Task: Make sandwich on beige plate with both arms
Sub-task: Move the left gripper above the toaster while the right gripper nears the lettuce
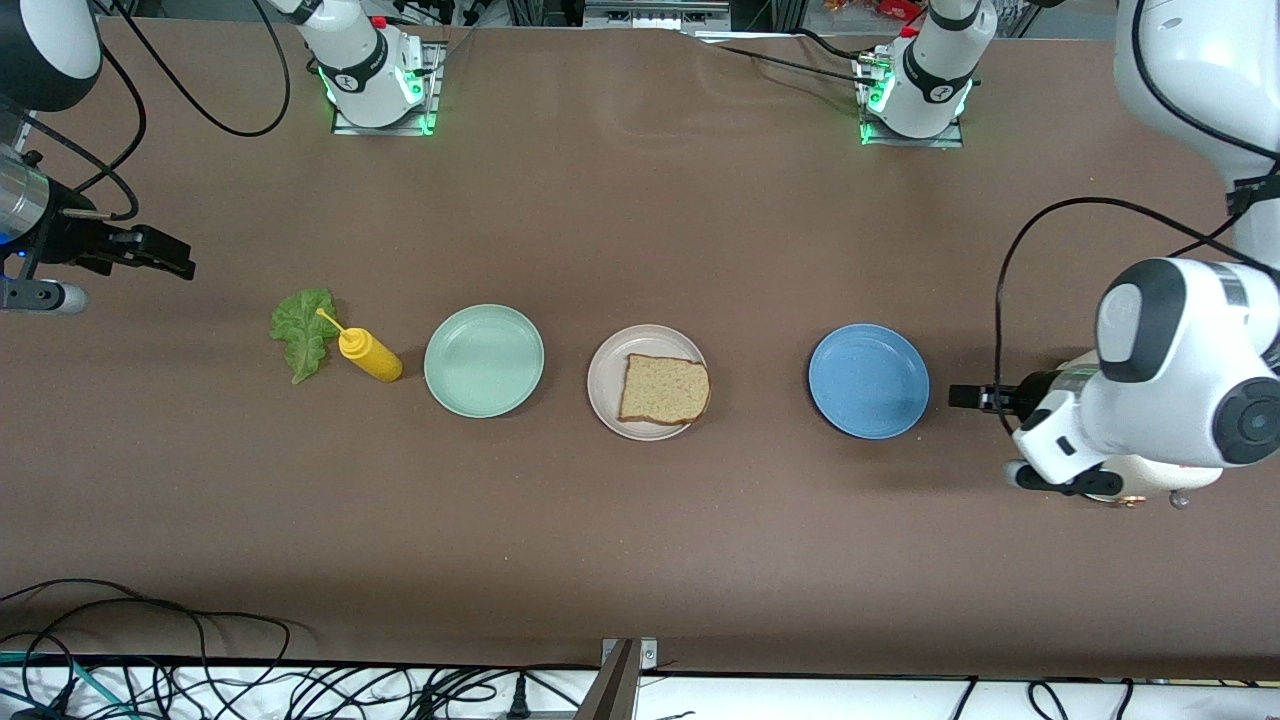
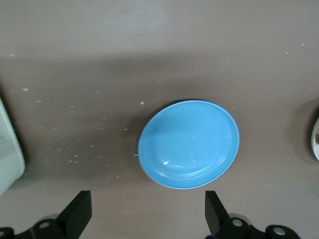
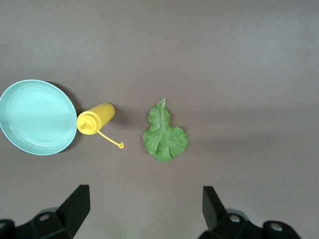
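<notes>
Bread slice (image 1: 664, 389) on beige plate (image 1: 607, 380); left hand (image 1: 968, 398) and right hand (image 1: 170, 257) both wide, empty.

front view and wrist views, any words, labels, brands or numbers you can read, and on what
None can be read.
Round marks on both arm bases: too small to read.
Bottle, bread, lettuce, beige plate, mint plate, blue plate: no print shows.

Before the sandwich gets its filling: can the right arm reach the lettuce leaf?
Probably yes. The right gripper, open and empty, hangs by the lettuce leaf; only the yellow squeeze bottle lies alongside, toward the mint-green plate.
</notes>
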`<action>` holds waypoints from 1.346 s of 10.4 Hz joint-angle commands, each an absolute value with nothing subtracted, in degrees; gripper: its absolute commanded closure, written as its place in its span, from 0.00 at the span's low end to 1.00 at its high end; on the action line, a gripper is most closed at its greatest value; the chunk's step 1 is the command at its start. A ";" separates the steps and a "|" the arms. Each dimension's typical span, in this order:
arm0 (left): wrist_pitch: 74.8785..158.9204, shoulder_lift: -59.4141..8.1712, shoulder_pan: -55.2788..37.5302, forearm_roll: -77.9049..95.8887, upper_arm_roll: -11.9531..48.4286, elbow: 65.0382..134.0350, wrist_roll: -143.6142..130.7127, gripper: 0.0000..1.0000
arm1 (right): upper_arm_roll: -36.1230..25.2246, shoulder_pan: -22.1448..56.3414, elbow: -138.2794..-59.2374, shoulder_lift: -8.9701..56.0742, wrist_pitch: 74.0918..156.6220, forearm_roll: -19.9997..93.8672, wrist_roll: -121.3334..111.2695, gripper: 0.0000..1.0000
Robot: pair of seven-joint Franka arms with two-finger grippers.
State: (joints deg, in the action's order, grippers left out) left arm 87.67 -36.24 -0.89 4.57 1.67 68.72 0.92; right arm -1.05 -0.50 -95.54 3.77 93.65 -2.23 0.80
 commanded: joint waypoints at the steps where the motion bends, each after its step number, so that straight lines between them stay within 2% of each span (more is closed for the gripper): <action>1: 86.22 -32.53 -0.97 1.06 2.02 69.70 1.67 0.00 | -0.97 -0.53 -96.33 2.81 93.16 -3.16 1.05 0.00; 6: 82.79 -28.13 -0.44 0.18 1.32 69.61 1.76 0.00 | -0.97 -0.53 -96.42 3.07 93.16 -3.16 0.88 0.00; 10: 82.62 -24.70 4.83 -2.63 1.05 69.61 2.20 0.00 | -1.40 -0.79 -97.73 6.41 94.74 -3.51 0.97 0.00; 14: 83.49 -25.30 8.17 -5.52 1.05 69.52 3.68 0.00 | -3.08 -0.97 -107.73 11.68 108.42 -3.87 0.88 0.00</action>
